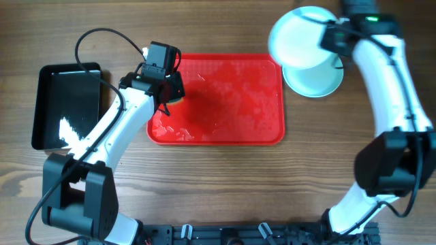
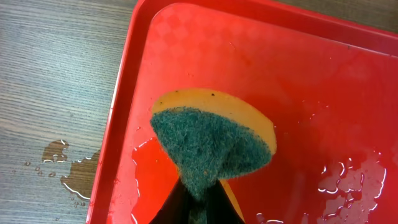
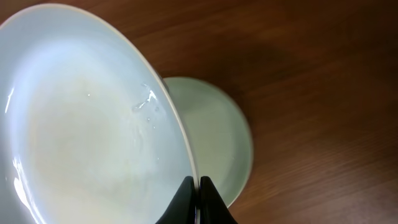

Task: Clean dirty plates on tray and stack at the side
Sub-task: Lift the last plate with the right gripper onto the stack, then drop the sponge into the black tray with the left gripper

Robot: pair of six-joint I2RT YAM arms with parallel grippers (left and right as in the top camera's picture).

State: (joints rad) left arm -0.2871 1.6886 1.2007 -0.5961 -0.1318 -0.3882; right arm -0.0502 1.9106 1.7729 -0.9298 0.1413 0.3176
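The red tray (image 1: 231, 102) lies at the table's middle, wet, with no plate on it. My left gripper (image 1: 170, 87) is shut on a green and yellow sponge (image 2: 211, 140) and holds it over the tray's (image 2: 298, 74) far left corner. My right gripper (image 1: 325, 37) is shut on the rim of a pale plate (image 1: 296, 37) and holds it tilted above a stacked plate (image 1: 317, 78) on the table to the right of the tray. In the right wrist view the held plate (image 3: 81, 124) fills the left and the stacked plate (image 3: 217, 137) lies below it. A third plate cannot be told apart.
A glossy black tray (image 1: 65, 102) stands at the left of the table. Water drops lie on the wood (image 2: 65, 165) beside the red tray's left edge. Bare wood shows in front of the tray.
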